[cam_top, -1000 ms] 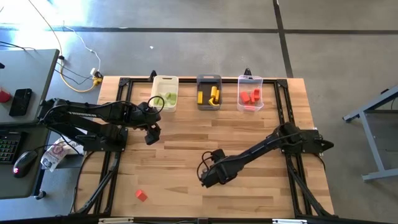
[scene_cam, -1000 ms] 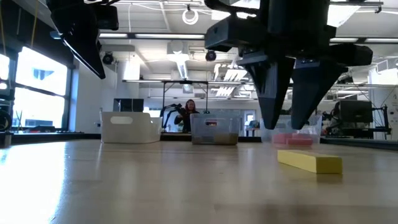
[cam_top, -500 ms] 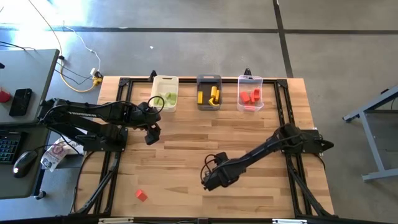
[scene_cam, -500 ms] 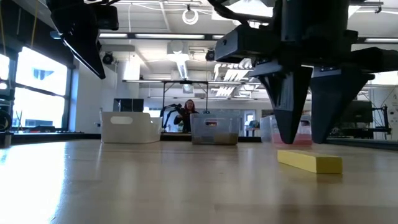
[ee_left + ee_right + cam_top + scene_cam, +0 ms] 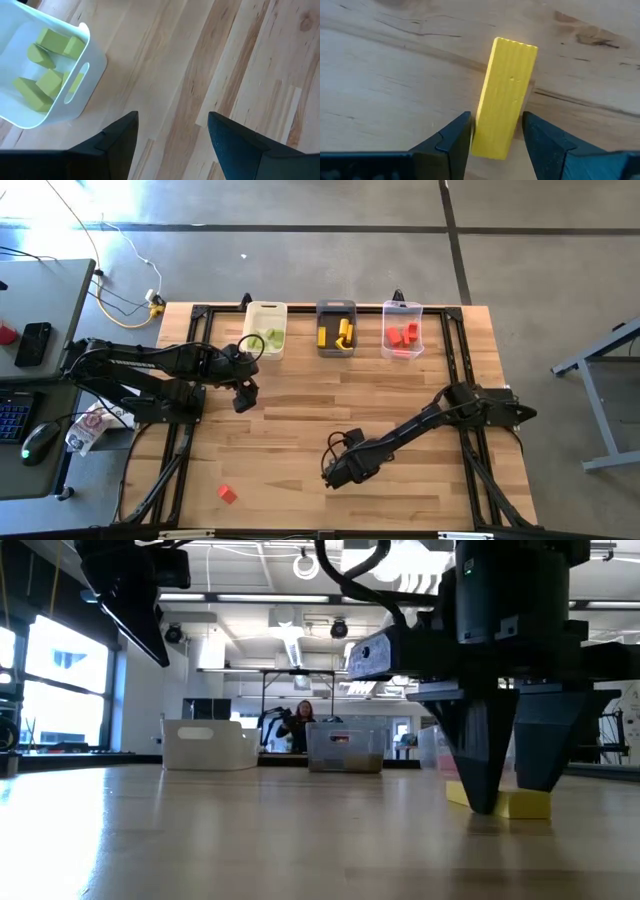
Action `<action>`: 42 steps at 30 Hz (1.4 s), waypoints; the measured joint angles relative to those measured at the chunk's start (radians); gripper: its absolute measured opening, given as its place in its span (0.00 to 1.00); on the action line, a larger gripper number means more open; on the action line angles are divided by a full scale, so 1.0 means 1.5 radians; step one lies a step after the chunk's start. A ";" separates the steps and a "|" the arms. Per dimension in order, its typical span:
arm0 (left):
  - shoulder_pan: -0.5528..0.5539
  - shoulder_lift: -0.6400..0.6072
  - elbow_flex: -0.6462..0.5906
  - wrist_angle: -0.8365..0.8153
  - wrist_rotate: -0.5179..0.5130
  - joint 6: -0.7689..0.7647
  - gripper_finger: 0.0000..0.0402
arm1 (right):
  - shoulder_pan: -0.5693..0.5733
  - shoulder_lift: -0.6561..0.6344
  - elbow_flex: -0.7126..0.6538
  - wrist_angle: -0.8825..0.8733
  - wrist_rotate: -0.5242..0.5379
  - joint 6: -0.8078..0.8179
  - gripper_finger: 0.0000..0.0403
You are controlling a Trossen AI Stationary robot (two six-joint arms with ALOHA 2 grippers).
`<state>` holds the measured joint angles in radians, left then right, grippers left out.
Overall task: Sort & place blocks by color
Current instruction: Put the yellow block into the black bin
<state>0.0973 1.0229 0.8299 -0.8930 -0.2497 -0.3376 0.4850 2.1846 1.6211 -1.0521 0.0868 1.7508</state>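
A yellow block (image 5: 506, 95), a short bar, lies flat on the wooden table (image 5: 300, 420). My right gripper (image 5: 496, 131) points straight down over it, open, with one finger on each long side of the bar near one end. In the low view its fingertips reach almost to the table beside the bar (image 5: 530, 804). The gripper (image 5: 335, 472) hides the bar in the high view. A red block (image 5: 227, 494) lies near the front left. My left gripper (image 5: 243, 395) hangs open above the table, near the white bin (image 5: 60, 95).
Three bins stand in a row at the far edge: the white one (image 5: 266, 312) with green blocks, a dark grey one (image 5: 336, 306) with yellow blocks, a clear one (image 5: 402, 307) with red blocks. A person sits in the room beyond the table (image 5: 303, 722).
My right gripper has come down onto the yellow bar, shifting a little toward the table's near edge and rolling slightly. Its fingertips, which hung above the bar, now stand low on either side of it. The bar has not moved.
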 joint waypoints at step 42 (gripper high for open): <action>0.000 0.000 0.000 0.211 0.003 -0.020 0.56 | -0.098 0.000 0.118 -0.021 0.261 -0.551 0.18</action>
<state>0.0975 1.0229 0.8299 -0.5769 -0.2456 -0.3672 0.3385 2.1841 1.7977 -1.0843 0.4789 0.9244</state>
